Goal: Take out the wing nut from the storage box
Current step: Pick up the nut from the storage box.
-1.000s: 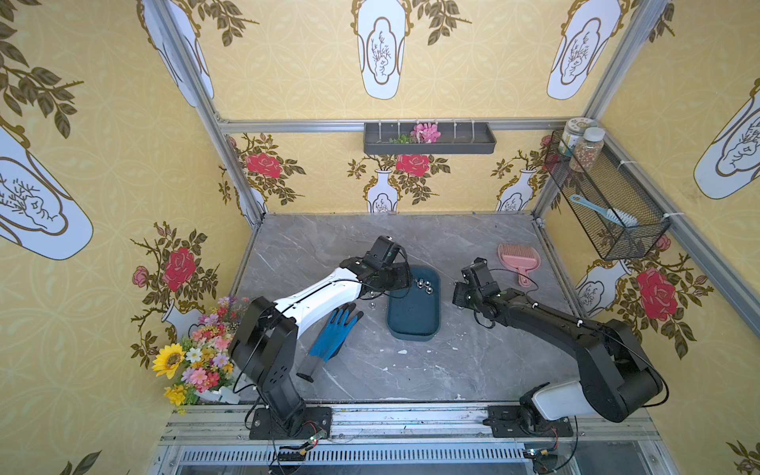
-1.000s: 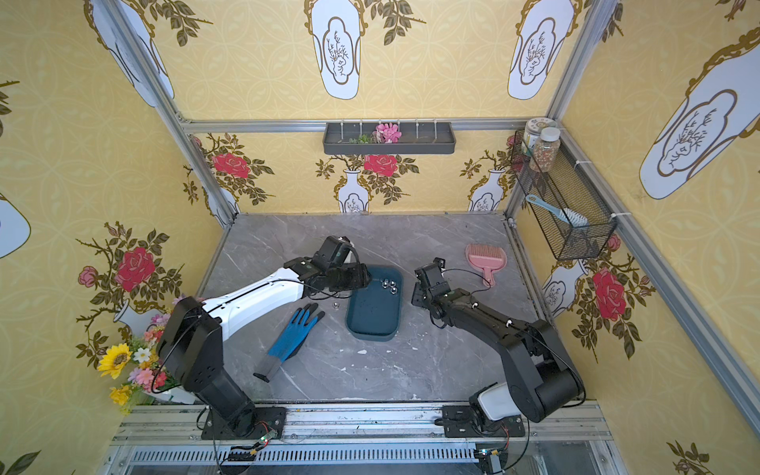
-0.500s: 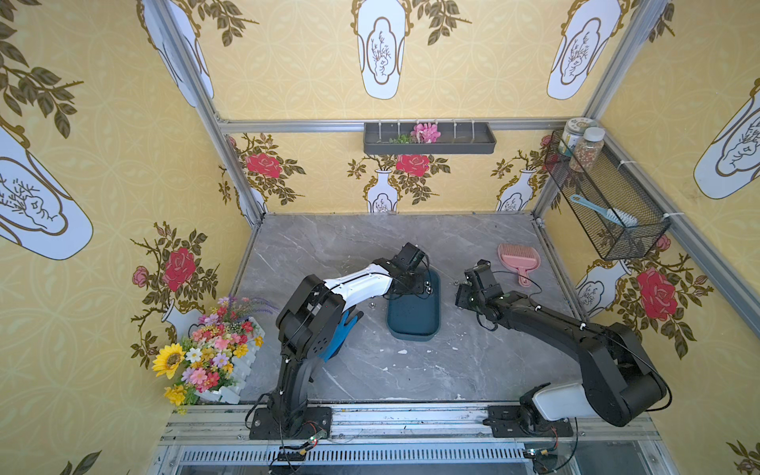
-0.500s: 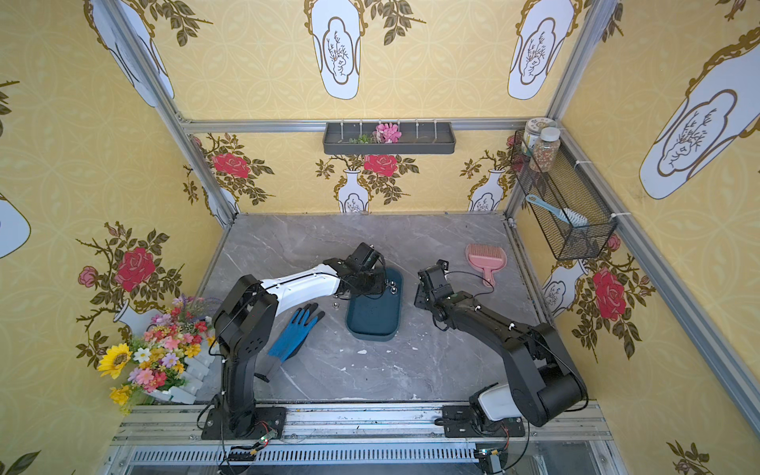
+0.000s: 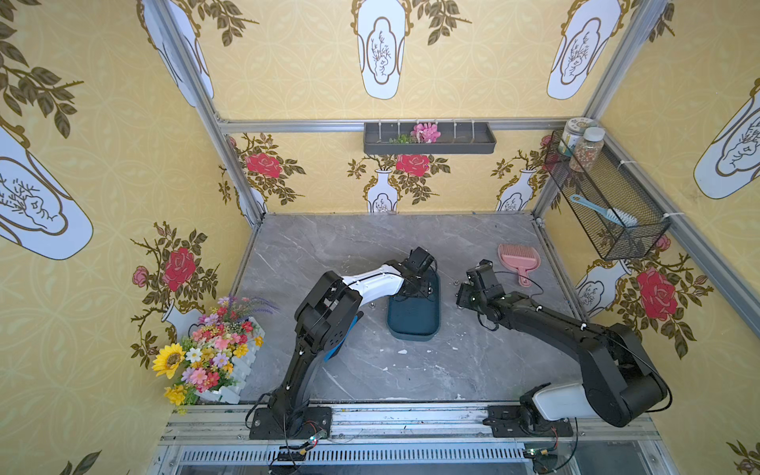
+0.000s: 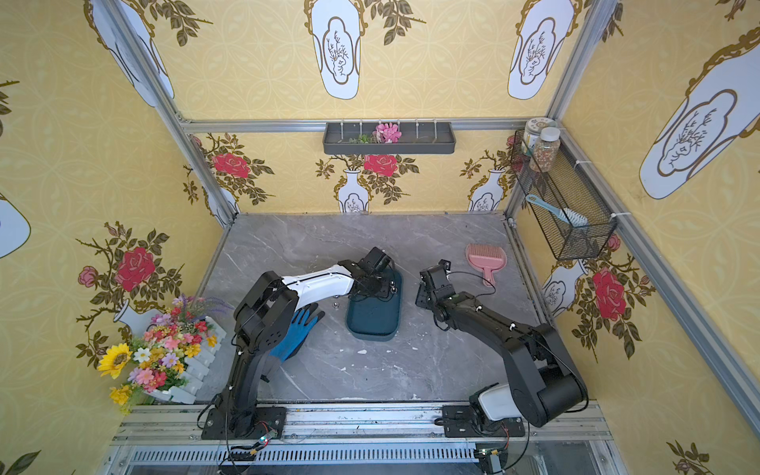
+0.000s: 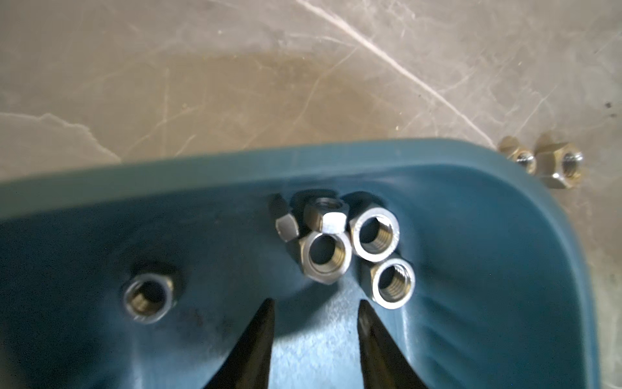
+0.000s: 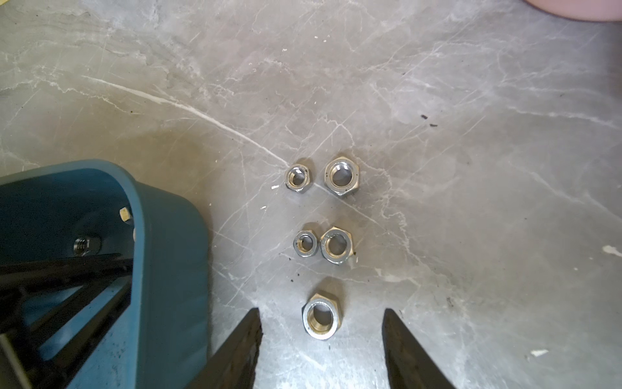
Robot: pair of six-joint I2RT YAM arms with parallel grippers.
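Hovering inside the blue box (image 7: 488, 256) at mid-surface, the left gripper (image 7: 314, 310) stands partly open and empty, just short of a cluster of nuts (image 7: 340, 249); the right gripper (image 8: 321, 311) stands open, empty, over a loose nut (image 8: 320, 318) on the surface (image 8: 471, 134) beside the box.

Both top views are bright and sharp, stretched toward the edges. The left wrist view is dim and yellowish — hex nuts (image 7: 331, 222) slightly smeared, shadows pooling in the storage box (image 7: 471, 252). The right wrist view is crisp.
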